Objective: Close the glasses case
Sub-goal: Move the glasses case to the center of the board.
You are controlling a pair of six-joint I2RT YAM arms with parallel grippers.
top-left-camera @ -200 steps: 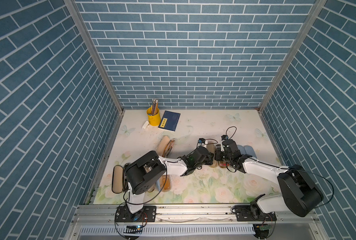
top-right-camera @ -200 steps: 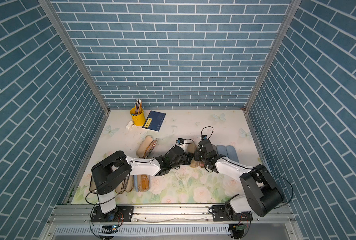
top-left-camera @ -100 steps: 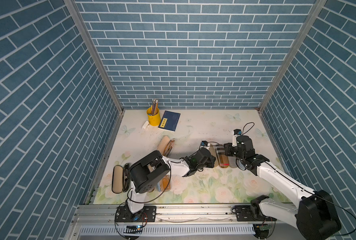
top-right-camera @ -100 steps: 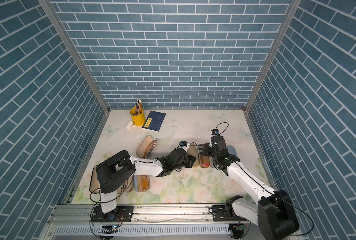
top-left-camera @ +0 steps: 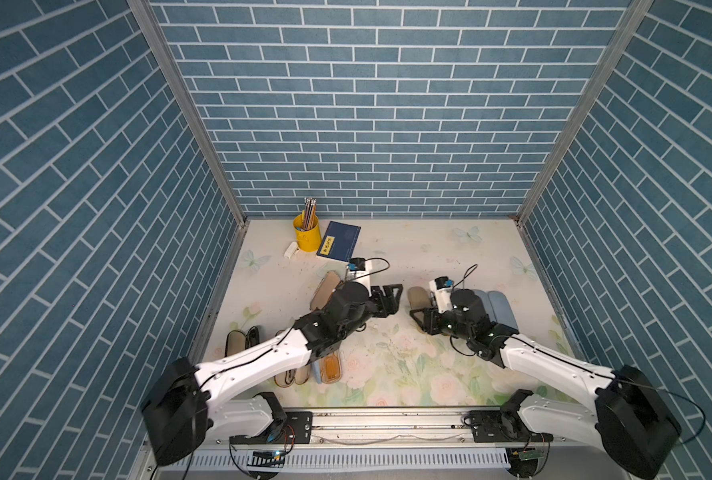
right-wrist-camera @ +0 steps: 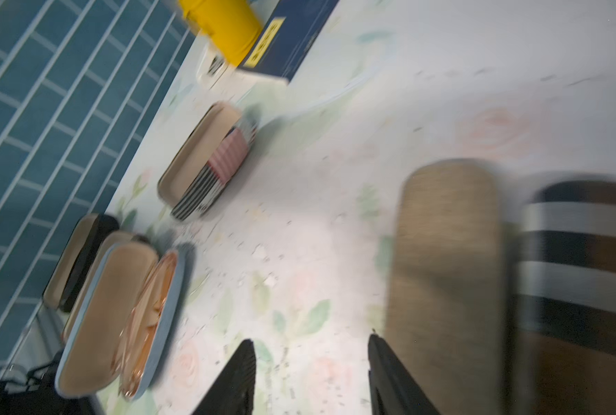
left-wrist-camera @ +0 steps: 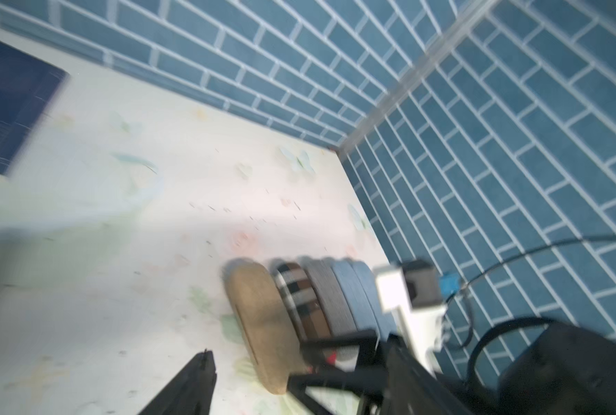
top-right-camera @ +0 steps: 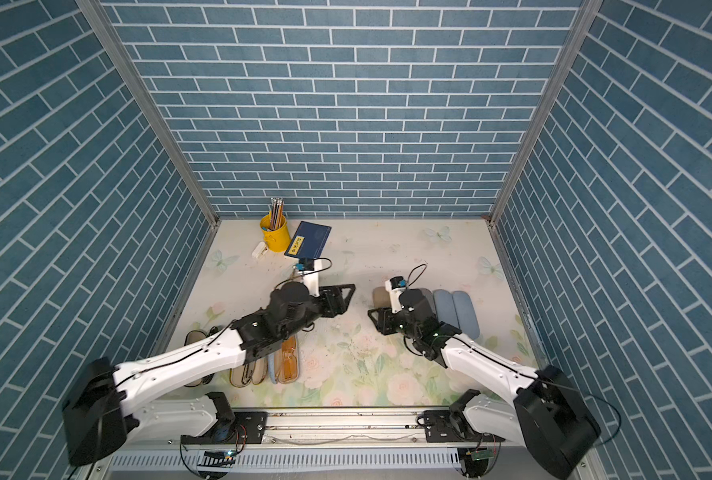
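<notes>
Two grippers are seen with jaws parted and nothing held: left gripper (top-left-camera: pixel 395 300), right gripper (right-wrist-camera: pixel 310 341). The tan glasses case (top-left-camera: pixel 418 296) is laid closed just beside the right gripper.

Blue brick-patterned walls (top-left-camera: pixel 366 124) close in three sides, joined by grey metal corner posts (top-left-camera: pixel 193 116). The floor (top-left-camera: pixel 429 249) is a pale mat printed with roses and butterflies, evenly lit
</notes>
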